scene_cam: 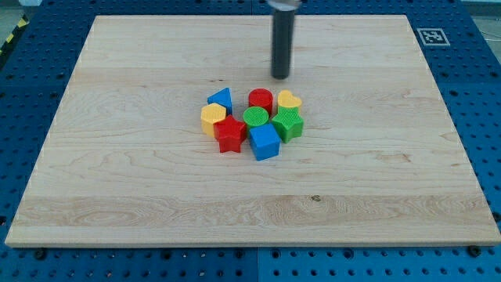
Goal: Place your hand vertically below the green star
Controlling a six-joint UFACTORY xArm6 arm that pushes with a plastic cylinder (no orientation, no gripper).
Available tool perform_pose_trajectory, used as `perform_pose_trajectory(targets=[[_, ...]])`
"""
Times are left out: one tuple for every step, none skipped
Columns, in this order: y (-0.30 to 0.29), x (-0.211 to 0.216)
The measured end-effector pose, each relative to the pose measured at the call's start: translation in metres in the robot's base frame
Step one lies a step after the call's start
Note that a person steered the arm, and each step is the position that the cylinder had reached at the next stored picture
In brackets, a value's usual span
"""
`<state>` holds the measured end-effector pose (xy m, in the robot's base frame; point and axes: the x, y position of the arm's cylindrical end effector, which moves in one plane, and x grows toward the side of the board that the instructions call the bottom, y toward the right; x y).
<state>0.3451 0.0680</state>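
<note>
Now my tip [280, 76] stands far of the cluster, above the red cylinder [261, 100]. No claw shows. Green star [287, 124] sits at the cluster's right, on the desk [117, 172], so its near side is free.
</note>
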Motion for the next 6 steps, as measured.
perform_pose_trajectory(targets=[[0.06,0.012],[0.093,0.052],[0.095,0.101],[0.083,0.135],[0.048,0.146],[0.002,0.146]])
